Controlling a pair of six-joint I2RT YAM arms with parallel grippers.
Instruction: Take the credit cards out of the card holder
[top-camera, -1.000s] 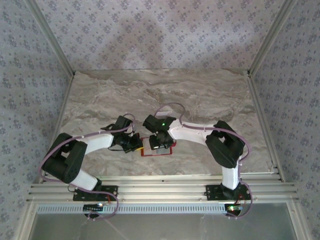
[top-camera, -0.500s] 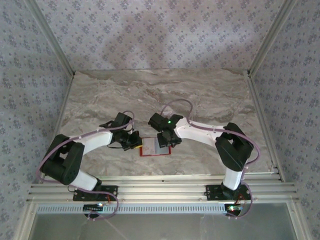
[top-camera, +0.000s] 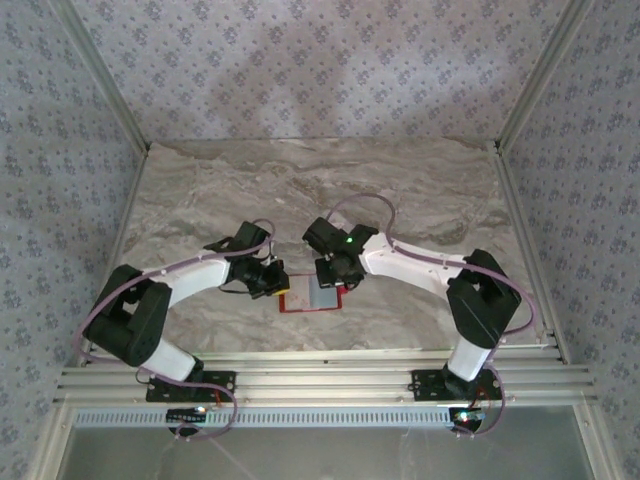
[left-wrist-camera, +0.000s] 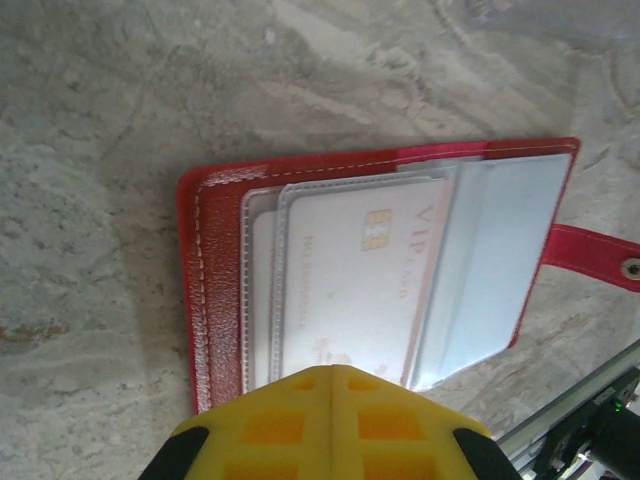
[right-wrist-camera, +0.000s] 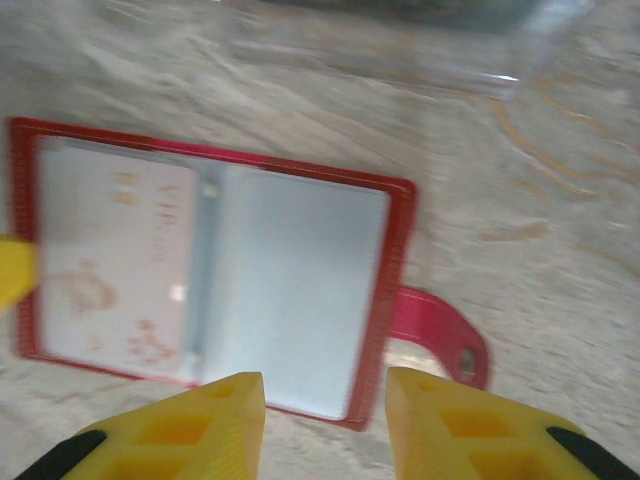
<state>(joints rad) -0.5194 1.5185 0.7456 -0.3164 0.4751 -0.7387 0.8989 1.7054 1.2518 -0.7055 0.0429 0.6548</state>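
**A:** Where does the card holder (top-camera: 312, 298) lie?

**B:** Open and flat on the tabletop (top-camera: 400, 190), toward the near edge and between the two arms. Its long axis runs left to right.

**A:** And the credit cards (left-wrist-camera: 350, 280)?

**B:** They sit in its left half, just beside the left pincer (left-wrist-camera: 332, 375). That pincer is clenched on the holder, with its tips at that half's edge.

**A:** The right pincer (right-wrist-camera: 325, 385)?

**B:** Released, part-spread and empty, above the bare right pocket. I judge it must shift left to reach the cards.
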